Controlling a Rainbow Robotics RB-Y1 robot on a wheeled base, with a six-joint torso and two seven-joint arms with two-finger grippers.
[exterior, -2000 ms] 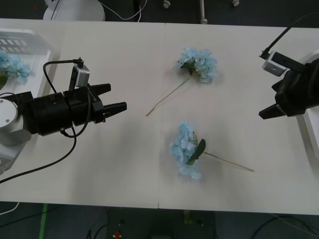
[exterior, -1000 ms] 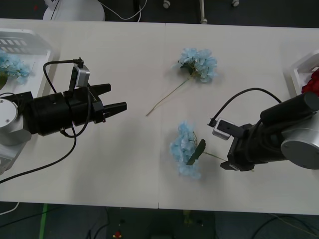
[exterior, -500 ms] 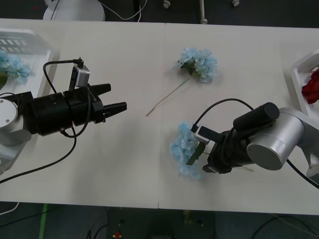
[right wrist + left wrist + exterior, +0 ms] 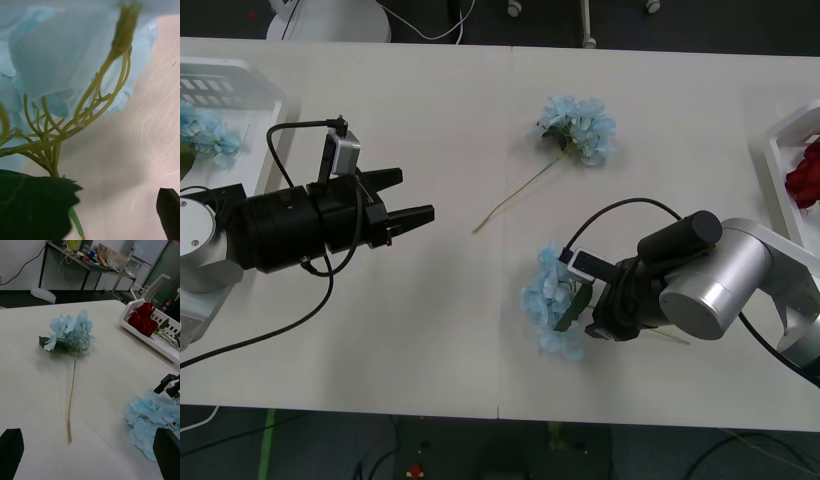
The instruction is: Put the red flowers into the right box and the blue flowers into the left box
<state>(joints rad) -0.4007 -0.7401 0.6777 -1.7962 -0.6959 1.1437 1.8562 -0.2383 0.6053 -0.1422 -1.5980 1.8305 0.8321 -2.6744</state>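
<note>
Two blue flowers lie loose on the table: a far one (image 4: 580, 128) (image 4: 71, 332) with its long stem pointing toward me, and a near one (image 4: 552, 300) (image 4: 153, 416). My right gripper (image 4: 592, 316) is down at the near flower's stem, just behind its green leaf (image 4: 33, 206), and is open. One black fingertip (image 4: 169, 212) shows beside the stem, while the leaf hides the other. My left gripper (image 4: 415, 214) hovers open over the table's left half, holding nothing. The left box (image 4: 250, 75) holds a blue flower (image 4: 205, 135). The right box (image 4: 778, 150) (image 4: 150, 341) holds red flowers (image 4: 805, 172) (image 4: 144, 317).
The table's front edge (image 4: 500, 412) runs close in front of the near flower. A cable (image 4: 620, 212) loops over my right wrist. Bare tabletop lies between my left gripper and the two loose flowers.
My right arm swung from the right box across to the near blue flower and settled low at its stem. The left arm has not moved.
</note>
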